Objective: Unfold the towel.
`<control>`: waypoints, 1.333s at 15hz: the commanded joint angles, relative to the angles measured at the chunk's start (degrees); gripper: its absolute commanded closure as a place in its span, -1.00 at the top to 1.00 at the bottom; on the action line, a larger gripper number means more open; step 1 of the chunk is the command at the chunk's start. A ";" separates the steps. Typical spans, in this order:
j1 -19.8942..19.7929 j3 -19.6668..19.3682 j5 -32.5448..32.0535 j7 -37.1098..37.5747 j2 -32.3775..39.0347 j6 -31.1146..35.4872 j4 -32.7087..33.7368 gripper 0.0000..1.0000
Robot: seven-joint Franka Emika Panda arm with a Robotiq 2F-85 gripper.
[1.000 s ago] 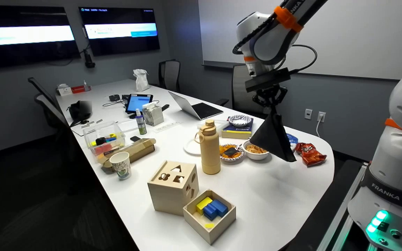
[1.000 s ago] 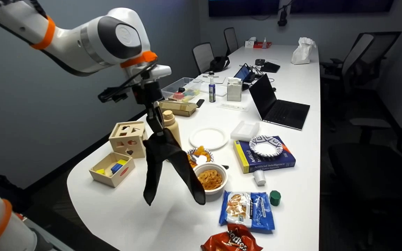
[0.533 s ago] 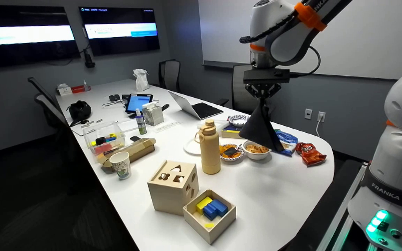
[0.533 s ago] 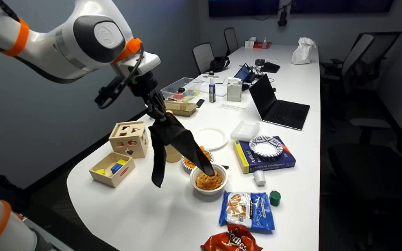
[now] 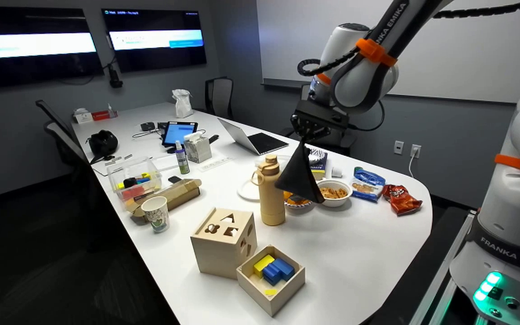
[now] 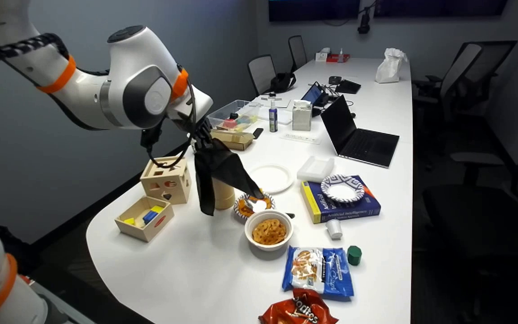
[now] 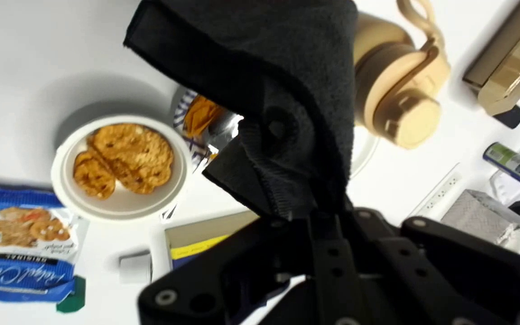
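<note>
1. Closest in, the gripper [image 5: 304, 138] had its jaws pinching one gathered spot of the towel [image 5: 299, 176]; in the wrist view the cloth ran out from between them.
2. The towel hung in the air above the table [image 6: 173, 279], drooping in doubled flaps. Within the last second it had swung away from the table's rounded end and in toward the bottle [image 5: 269, 198]. I judged that a change of place only, with the unfolding not yet done.
3. Its lower corners hung over the chips plate [image 5: 298, 206] and alongside the bottle; whether cloth touched bottle I could not tell. Letting go there risked draping the plate.
4. The snack bowl [image 7: 127, 205] came just beyond, leaving little slack on that flank.
5. Farther out, the best open room lay at the rounded end, between the open wooden box [image 5: 289, 292] near one long edge and the red bag [image 5: 402, 199] by the opposite corner. Lowering a flap there seemed the likelier way to spread it.
</note>
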 commanded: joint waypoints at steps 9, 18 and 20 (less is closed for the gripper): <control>5.27 -2.16 31.92 -20.28 2.89 -18.24 0.88 -0.99; -5.74 2.12 32.46 -24.85 2.71 -24.85 0.63 0.01; -6.45 2.66 32.00 -25.16 2.28 -25.81 0.70 0.33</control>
